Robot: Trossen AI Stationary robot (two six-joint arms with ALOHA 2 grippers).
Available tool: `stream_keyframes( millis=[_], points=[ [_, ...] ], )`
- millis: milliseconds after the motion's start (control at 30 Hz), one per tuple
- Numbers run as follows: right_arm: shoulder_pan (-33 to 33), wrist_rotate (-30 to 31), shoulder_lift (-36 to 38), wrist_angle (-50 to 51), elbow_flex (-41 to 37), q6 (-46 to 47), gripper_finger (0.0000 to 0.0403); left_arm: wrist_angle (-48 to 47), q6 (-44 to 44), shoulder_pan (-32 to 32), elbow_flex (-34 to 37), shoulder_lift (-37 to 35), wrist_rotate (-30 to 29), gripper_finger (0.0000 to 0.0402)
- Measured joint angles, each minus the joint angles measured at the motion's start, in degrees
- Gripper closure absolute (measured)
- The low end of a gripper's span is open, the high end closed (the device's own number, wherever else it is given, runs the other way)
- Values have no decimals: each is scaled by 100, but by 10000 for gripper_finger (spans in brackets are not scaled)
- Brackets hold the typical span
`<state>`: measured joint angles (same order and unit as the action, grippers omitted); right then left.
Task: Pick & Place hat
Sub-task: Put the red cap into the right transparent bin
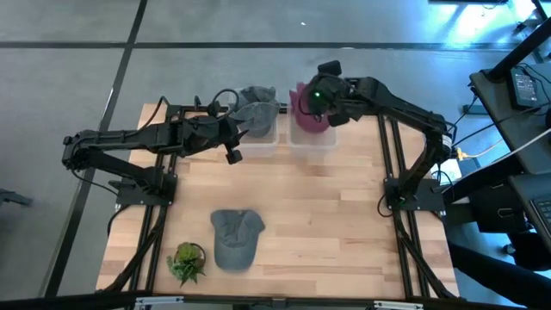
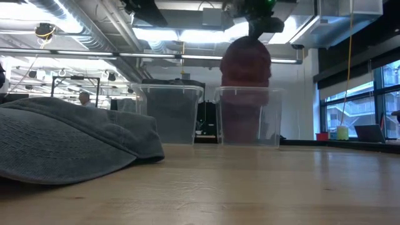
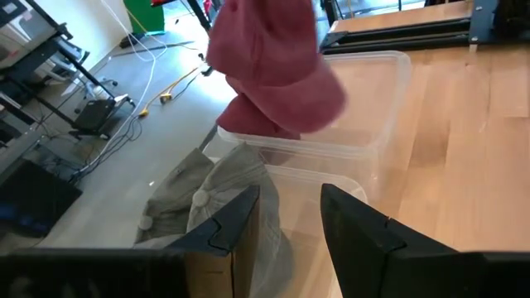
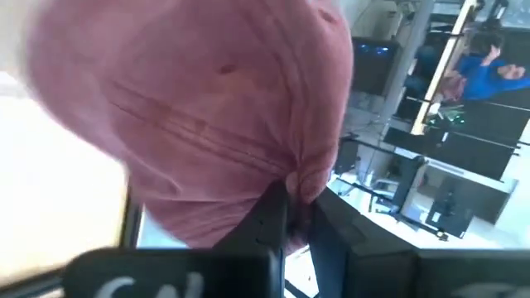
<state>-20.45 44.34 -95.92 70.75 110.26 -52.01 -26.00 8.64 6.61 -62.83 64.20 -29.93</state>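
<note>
A maroon hat (image 1: 307, 120) hangs from my right gripper (image 1: 317, 102) over the right clear bin (image 1: 314, 138). In the low view the maroon hat (image 2: 245, 69) has its lower part inside that bin (image 2: 248, 119). A pale grey hat (image 1: 258, 105) lies in the left clear bin (image 1: 258, 136). My left gripper (image 3: 290, 223) is open just above that grey hat (image 3: 211, 186), at the bin's left side (image 1: 244, 126). A blue-grey cap (image 1: 235, 238) lies flat on the table near its near edge. My right gripper (image 4: 294, 207) pinches a bunched fold of the maroon hat's cloth (image 4: 310, 184) between its two fingers, coming from above. The hat hangs below the fingers (image 2: 262, 24), lifted clear of the table, with its lower part down between the right bin's walls.
A small green plant (image 1: 187, 262) stands near the table's near left corner, beside the blue-grey cap (image 2: 69, 137). The two bins stand side by side at the far edge. Black frame rails (image 1: 392, 164) run along both sides of the wooden table.
</note>
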Motion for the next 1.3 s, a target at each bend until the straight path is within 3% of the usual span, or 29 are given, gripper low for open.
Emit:
stream_keyframes(
  millis=[267,700,1000,1200,1300],
  points=[
    [-115,-911,-112,-226,-2,-72,372,-81,-14,0,0,0,0,277],
    [-491,-1028,-429,-135,-4,512,372,-131,-61,-2,0,-2,0,278],
    [-644,-1430,-487,-339,-4,610,371,-258,-91,-13,0,-2,57,275],
    [-638,-1386,-448,-493,-420,590,371,-306,-192,-13,0,-2,89,278],
    [-636,-779,-461,-887,-870,250,371,-299,-190,-13,0,-2,107,277]
  ],
)
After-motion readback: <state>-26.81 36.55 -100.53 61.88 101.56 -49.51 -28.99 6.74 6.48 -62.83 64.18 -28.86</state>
